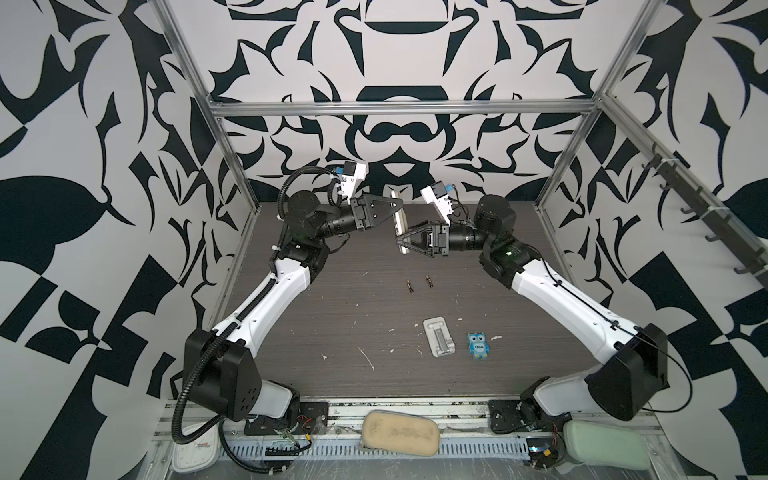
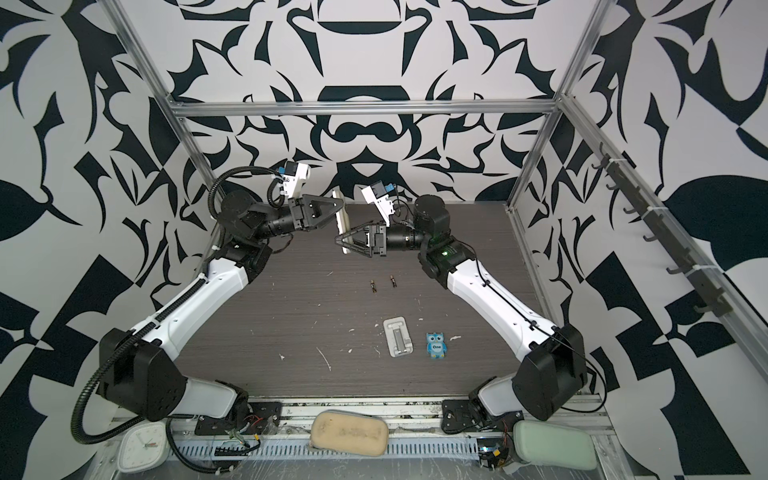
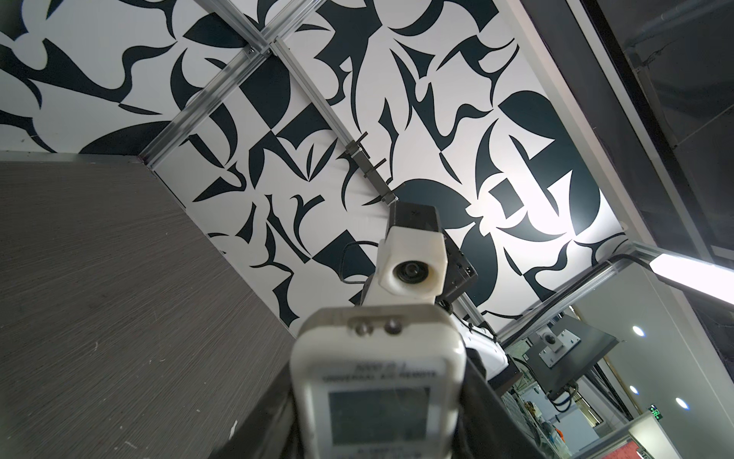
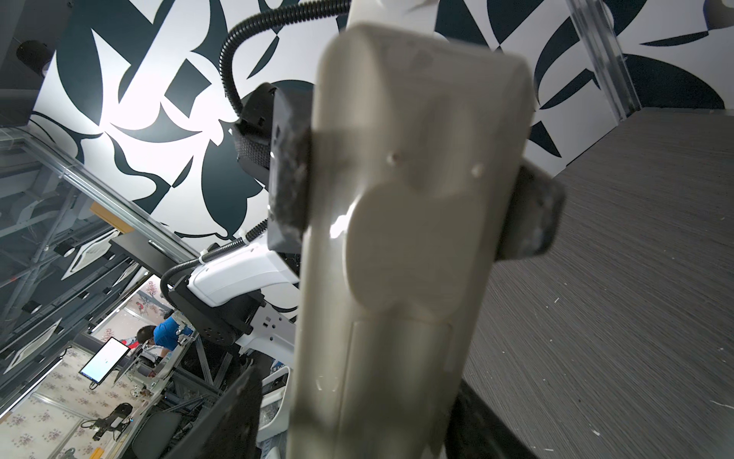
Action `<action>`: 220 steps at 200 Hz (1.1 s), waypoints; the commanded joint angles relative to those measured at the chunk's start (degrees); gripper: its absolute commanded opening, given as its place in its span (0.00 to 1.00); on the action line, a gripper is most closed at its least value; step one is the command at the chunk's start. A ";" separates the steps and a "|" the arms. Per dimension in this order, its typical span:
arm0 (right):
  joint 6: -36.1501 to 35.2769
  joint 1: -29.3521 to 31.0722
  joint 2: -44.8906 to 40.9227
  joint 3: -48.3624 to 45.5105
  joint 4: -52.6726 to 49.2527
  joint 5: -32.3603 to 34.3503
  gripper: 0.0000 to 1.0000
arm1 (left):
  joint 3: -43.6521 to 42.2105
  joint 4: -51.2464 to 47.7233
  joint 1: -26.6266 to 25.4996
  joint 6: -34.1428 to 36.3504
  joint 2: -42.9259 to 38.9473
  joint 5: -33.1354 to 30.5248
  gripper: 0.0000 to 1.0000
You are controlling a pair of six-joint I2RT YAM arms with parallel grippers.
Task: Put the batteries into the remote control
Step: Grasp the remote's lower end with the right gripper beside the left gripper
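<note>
The remote control (image 1: 400, 223) (image 2: 341, 223) is held up in the air over the back of the table (image 1: 332, 340). It is seen standing almost upright in both top views. Its upper half is pinched by the left gripper (image 1: 397, 210) (image 2: 338, 210), which is pointed in from the left side. In the right wrist view the dark pads (image 4: 288, 179) of that gripper are seen pressed on the two long edges of the remote control (image 4: 409, 238), and its greyish back is shown. In the left wrist view its white front with the small grey screen (image 3: 379, 405) is shown.

The lower end of the remote control is placed between the fingers of the right gripper (image 1: 401, 243) (image 2: 341, 244), which is pointed in from the right side. A dark finger (image 4: 230, 417) is seen on each side of it. It is not yet squeezed by them.

The batteries (image 1: 409, 286) (image 2: 374, 286) are laid on the table side by side, a little apart. They are found below and in front of both grippers, well apart from the remote control.

Nearer the front, a white stand (image 1: 439, 336) and a blue owl (image 1: 478, 345) are laid side by side.
</note>
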 commanded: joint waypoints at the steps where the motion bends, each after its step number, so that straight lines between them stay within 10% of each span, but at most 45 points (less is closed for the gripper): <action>1: 0.50 0.31 0.11 1.23 3.99 -1.24 0.70 | 2.34 2.98 -0.16 -0.52 0.60 0.24 0.45; 86: 0.99 0.36 -0.03 1.31 4.44 -1.14 0.35 | 2.14 3.41 -0.28 -1.05 1.10 -0.18 0.49; 134: -4.35 0.24 -0.63 3.15 -2.87 0.21 0.12 | 1.82 -3.37 0.02 2.45 -0.03 -3.14 1.00; 179: -28.73 0.42 -1.90 9.06 -32.90 18.52 0.00 | 4.28 -27.11 -0.01 13.87 -5.74 -12.23 0.99; 220: -37.94 1.13 -4.78 9.11 -38.52 35.05 0.00 | 4.63 -41.47 -2.09 18.59 -12.72 -26.08 0.94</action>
